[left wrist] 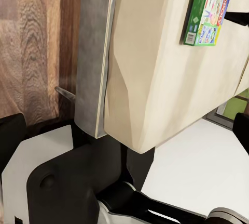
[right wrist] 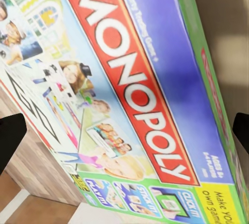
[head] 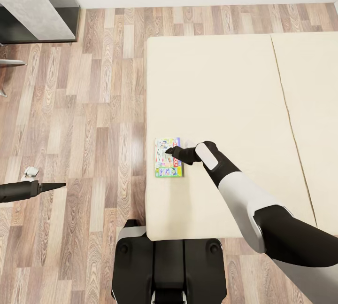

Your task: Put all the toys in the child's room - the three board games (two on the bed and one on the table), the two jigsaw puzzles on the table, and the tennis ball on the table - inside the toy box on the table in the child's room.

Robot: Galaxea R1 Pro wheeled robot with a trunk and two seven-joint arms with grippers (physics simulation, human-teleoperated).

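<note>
Your right tool [head: 170,150] hovers, fingers apart, over the green-edged board game [head: 168,157] at the bed's [head: 225,88] near left edge, ready to clamp it; your left tool's [head: 60,185] state I cannot tell.

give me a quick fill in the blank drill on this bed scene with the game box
1. The red banner across the board game cover reads ____.
2. The board game lies on the beige ____, near its edge.
3. The arm reaching over the game ends in the ____ gripper.
4. The floor beside the bed is made of ____ planks.

Missing words: Monopoly; mattress; right; wood
</note>
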